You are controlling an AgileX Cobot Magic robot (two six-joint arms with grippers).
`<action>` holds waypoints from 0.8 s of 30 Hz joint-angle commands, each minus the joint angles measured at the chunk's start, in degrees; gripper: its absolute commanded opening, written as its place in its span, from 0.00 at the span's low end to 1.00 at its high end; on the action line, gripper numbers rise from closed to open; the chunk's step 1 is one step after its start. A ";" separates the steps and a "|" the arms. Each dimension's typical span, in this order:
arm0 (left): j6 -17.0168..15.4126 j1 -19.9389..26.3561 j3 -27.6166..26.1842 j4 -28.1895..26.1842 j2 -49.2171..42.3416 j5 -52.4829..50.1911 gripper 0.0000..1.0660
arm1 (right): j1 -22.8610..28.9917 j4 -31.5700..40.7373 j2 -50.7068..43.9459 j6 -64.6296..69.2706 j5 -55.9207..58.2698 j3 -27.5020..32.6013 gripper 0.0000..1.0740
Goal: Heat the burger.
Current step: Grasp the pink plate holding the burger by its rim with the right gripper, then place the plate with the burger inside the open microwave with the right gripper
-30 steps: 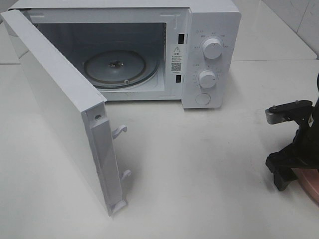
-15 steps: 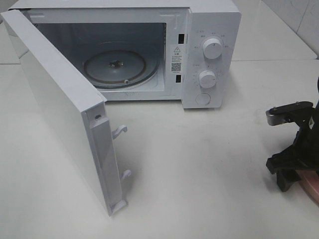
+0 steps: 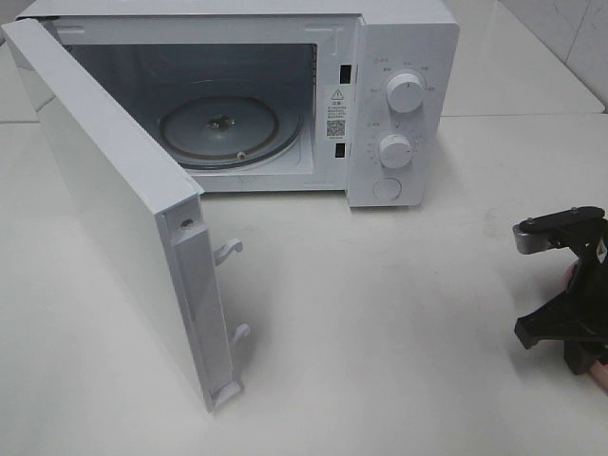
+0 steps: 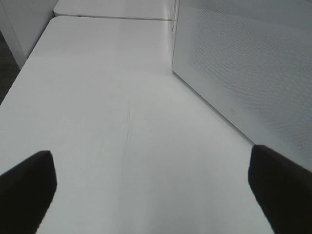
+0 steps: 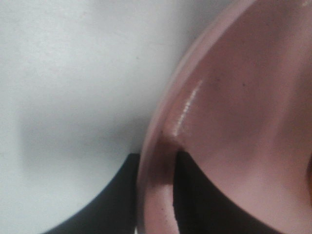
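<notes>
Right gripper [image 5: 156, 156]: low at the near right edge of the table, its dark fingers [image 5: 112, 209] pinched together on the rim of the pink plate [image 5: 234, 97], one finger outside the rim and one on the glossy inner slope.
Plate: flat on the white table [image 3: 399, 313]; in the high view only a pink sliver shows beneath the gripper at the frame's edge.
Burger: not made out in any view. A thin orange-brown streak at the plate's inner side in the right wrist view is too little to name, so where it sits cannot be told.
Left gripper [image 4: 151, 165]: jaws spread wide apart with only tabletop between them, a white dotted panel [image 4: 243, 63] just beside it; out of the high camera's frame.
Door [image 3: 114, 209]: stands open toward the near left, its two latch hooks [image 3: 228, 250] jutting from the free edge.
Microwave [image 3: 399, 57]: white, set at the far side of the table, its cavity open to the front.
Turntable [image 3: 223, 128]: round glass, lying flat on the cavity floor.
Controls: two round knobs [image 3: 406, 92], one above the other on the right panel, with a round button [image 3: 387, 188] below them.
</notes>
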 commanded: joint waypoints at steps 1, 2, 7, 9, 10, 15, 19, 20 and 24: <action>0.11 -0.34 0.17 -0.29 -0.97 -0.74 0.94 | -0.23 -1.03 0.57 0.69 -0.86 1.60 0.00; 0.11 -0.34 0.17 -0.29 -0.97 -0.74 0.94 | -0.23 -1.60 0.57 1.26 -0.86 1.60 0.00; 0.11 -0.34 0.17 -0.29 -0.97 -0.74 0.94 | -0.06 -4.30 0.11 4.35 -0.06 1.55 0.00; 0.11 -0.34 0.17 -0.29 -0.97 -0.74 0.94 | -0.06 -4.30 -0.97 4.70 0.29 1.49 0.00; 0.11 -0.34 0.17 -0.29 -0.97 -0.74 0.94 | -0.06 -4.30 -0.97 4.70 0.29 1.49 0.00; 0.11 -0.34 0.17 -0.29 -0.97 -0.74 0.94 | -0.06 -6.76 -5.79 7.22 2.64 1.49 0.00; 0.11 -0.34 0.17 -0.29 -0.97 -0.74 0.94 | 0.74 -7.85 -10.26 7.91 6.30 1.49 0.00; 0.11 -0.34 0.17 -0.29 -0.97 -0.74 0.94 | 1.95 -9.00 -11.52 8.82 7.79 1.49 0.00; 0.11 -0.34 0.17 -0.29 -0.97 -0.74 0.94 | 3.78 -10.54 -13.18 10.71 10.26 1.49 0.00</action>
